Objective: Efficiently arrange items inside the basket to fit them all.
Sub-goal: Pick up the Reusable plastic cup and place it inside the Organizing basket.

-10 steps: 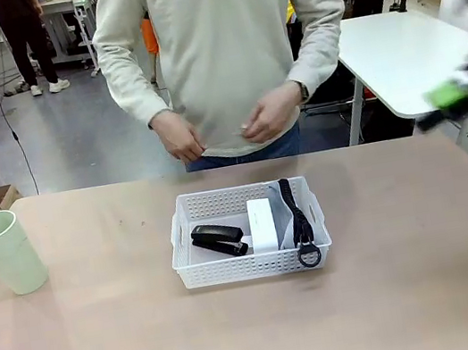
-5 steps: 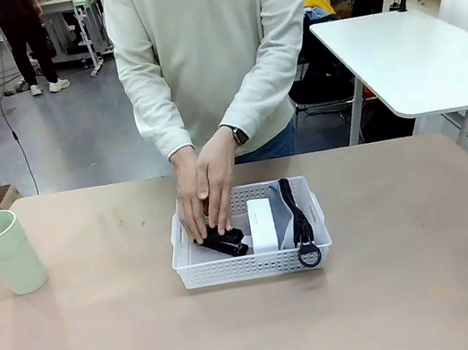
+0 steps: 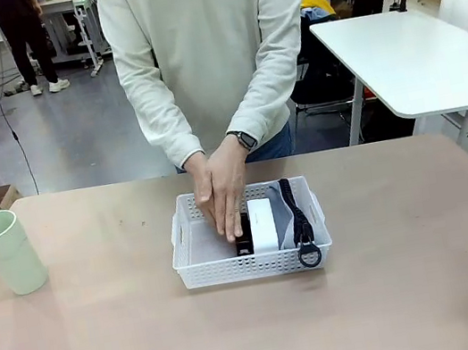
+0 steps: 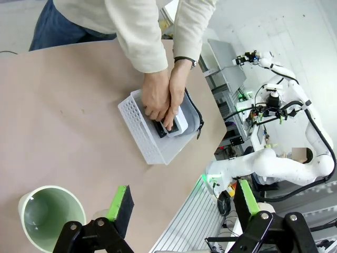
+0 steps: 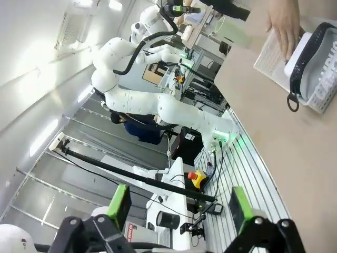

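We see the basket [image 3: 233,270]: pouch [image 3: 291,217] at its 3 o'clock end, white device [image 3: 261,223] next to it, stapler [image 3: 244,247] at the device's 9 o'clock under the person's hands [image 3: 219,191]. The cup [image 3: 4,252] stands on the table [image 3: 109,342], well out at the basket's 9 o'clock. Our left gripper [image 4: 183,197] and right gripper [image 5: 179,203] are both spread wide, gripping nothing.

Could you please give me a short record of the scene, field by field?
basket: mid-table, in front of the person
hands: both in the basket, on the stapler
stapler: in the basket, mostly covered, next to the device
device: on edge, between stapler and pouch
pouch: right end of the basket, strap loop over the front rim
cup: upright on the table's left side, outside the basket
left gripper: open, empty, above the cup's side
right gripper: open, empty, off to the table's side
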You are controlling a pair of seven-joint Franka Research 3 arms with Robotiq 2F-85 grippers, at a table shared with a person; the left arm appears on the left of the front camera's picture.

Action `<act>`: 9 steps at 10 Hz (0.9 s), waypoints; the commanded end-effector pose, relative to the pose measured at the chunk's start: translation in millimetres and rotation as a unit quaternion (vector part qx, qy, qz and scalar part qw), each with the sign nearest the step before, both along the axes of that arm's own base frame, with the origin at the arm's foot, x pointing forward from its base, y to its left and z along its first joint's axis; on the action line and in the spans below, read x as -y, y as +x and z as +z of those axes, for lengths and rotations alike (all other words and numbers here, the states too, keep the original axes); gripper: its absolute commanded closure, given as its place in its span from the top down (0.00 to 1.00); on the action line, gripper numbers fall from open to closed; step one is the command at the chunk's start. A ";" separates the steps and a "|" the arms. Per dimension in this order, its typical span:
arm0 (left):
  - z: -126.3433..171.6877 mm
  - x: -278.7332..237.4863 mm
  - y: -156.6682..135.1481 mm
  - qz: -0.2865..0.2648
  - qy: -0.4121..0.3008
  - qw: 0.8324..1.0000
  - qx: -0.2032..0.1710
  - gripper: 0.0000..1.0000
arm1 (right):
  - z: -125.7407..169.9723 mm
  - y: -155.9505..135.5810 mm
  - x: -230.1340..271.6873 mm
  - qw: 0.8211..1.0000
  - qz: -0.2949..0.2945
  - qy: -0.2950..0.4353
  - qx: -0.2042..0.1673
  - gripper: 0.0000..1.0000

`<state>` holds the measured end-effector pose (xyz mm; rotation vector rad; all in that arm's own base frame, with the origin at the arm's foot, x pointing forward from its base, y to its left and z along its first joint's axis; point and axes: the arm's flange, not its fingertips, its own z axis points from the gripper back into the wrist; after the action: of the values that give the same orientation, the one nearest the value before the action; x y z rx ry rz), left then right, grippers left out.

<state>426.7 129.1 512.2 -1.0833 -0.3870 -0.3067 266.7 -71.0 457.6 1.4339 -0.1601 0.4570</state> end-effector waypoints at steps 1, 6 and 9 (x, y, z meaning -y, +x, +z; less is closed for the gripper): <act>1.4 -1.0 -2.0 -0.005 0.003 1.000 0.002 1.00 | -0.5 -1.3 0.9 1.000 -0.003 0.009 -0.007 1.00; 1.4 -1.0 -2.0 -0.005 0.003 1.000 0.002 1.00 | -0.5 -1.3 0.9 1.000 -0.003 0.009 -0.007 1.00; -11.7 -1.0 18.6 -0.033 0.074 0.987 0.137 1.00 | -0.5 -1.3 0.9 1.000 -0.003 0.009 -0.007 1.00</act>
<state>432.2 129.5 510.3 -1.0282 -0.4400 -0.3864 266.7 -72.6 455.7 1.4380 -0.1584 0.4477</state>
